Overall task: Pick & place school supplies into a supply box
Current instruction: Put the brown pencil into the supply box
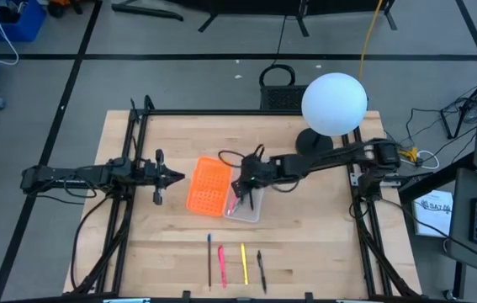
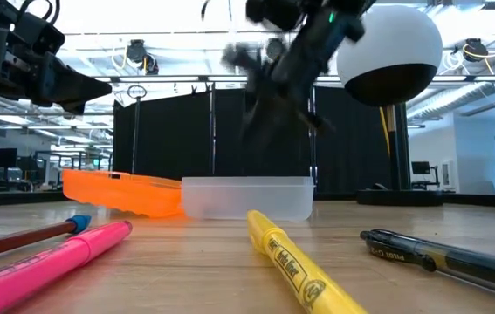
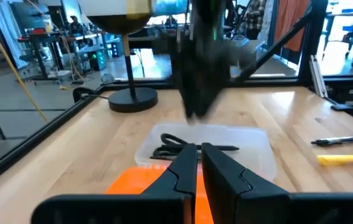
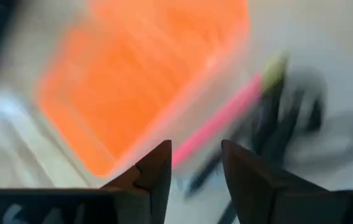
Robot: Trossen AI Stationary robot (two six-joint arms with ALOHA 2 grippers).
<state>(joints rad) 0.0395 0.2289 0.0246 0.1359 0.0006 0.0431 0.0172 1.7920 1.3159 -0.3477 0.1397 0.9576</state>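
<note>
Over the supply box [image 1: 246, 204], mid-tabletop, the right pincer [image 1: 240, 195] hangs with its fingers [image 4: 157, 174] parted and nothing between them — released, and I'd judge it's just above the spot where items get dropped. Down inside the clear tray there's already a pink pen [image 4: 216, 124] lying beside darker pieces, and the black-handled scissors [image 3: 169, 147] show through the wall from the left wrist view. Right against the box's left side sits the orange perforated piece [image 1: 207, 185], tilted up on one edge, looks like the set-aside lid. Off to the left, the left pincer [image 1: 177, 177] waits above the tabletop, fingers [image 3: 182, 168] nearly together, gripping nothing, pointed toward the box.

Still to go: a row of four along the near edge — a brown pencil [image 1: 209, 259], a pink marker [image 1: 222, 264], a yellow marker [image 1: 244, 263] and a black pen [image 1: 262, 270], laid parallel and well apart from the box, easy pickings one at a time.
</note>
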